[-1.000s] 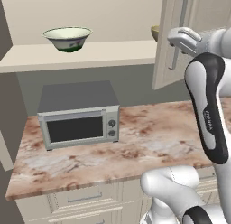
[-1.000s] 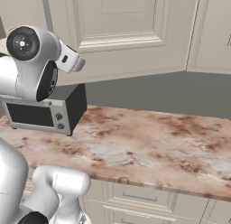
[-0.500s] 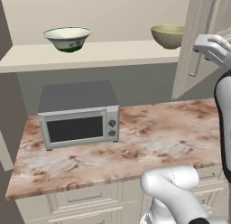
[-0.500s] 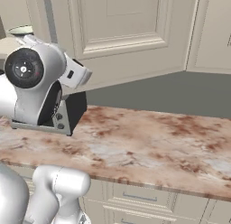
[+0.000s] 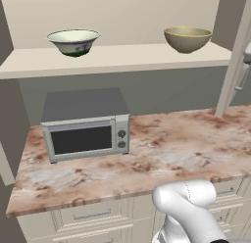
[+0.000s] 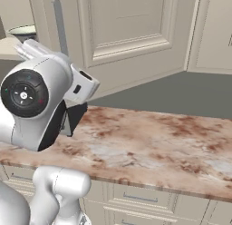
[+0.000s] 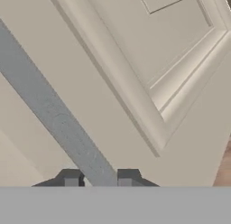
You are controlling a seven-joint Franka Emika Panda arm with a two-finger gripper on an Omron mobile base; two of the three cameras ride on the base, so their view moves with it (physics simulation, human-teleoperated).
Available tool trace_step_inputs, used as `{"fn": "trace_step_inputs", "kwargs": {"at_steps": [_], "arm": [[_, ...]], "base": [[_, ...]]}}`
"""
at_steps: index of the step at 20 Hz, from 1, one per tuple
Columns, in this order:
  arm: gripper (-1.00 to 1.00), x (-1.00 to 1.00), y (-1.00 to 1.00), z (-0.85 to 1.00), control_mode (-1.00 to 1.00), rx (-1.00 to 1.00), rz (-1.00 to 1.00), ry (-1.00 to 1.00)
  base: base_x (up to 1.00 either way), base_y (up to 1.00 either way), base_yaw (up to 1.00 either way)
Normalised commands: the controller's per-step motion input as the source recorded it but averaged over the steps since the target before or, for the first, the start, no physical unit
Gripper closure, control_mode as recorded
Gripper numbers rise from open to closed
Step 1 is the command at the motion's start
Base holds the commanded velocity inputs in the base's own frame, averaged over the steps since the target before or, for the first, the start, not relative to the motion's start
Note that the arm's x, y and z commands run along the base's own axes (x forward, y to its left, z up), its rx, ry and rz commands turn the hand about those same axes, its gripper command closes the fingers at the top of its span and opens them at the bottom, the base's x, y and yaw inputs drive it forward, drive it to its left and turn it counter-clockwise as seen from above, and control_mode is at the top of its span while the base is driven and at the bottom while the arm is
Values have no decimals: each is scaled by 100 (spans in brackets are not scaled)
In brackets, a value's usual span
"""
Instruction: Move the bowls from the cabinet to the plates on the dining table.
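The claw (image 7: 99, 178) straddles the cabinet door's grey bar handle (image 7: 54, 119), fingertips on either side, apparently clamped on it. The handle's long axis runs vertically up the open door (image 6: 131, 33). Both bowls sit upright on the shelf (image 5: 122, 58).

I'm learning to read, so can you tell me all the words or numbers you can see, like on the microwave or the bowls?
None: there are no words or numbers to read here.
Microwave: its two round knobs carry no marks that can be read.
Wide cream-white bowl: faint bluish marks, a pattern rather than letters.
Olive-tan bowl: plain.
Cabinet door and its grey handle: plain.
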Motion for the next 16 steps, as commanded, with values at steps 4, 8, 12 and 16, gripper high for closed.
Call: {"fn": "trace_step_inputs", "kwargs": {"at_steps": [4,8,12,16], "arm": [[-100,0,0,0,-100,0,0,0],[-100,-25,0,4,-100,0,0,0],[-100,-61,2,28,-100,-4,0,0],[-100,-68,11,37,-100,-10,0,-1]], "base": [[0,0,0],[0,0,0],[0,0,0],[0,0,0]]}}
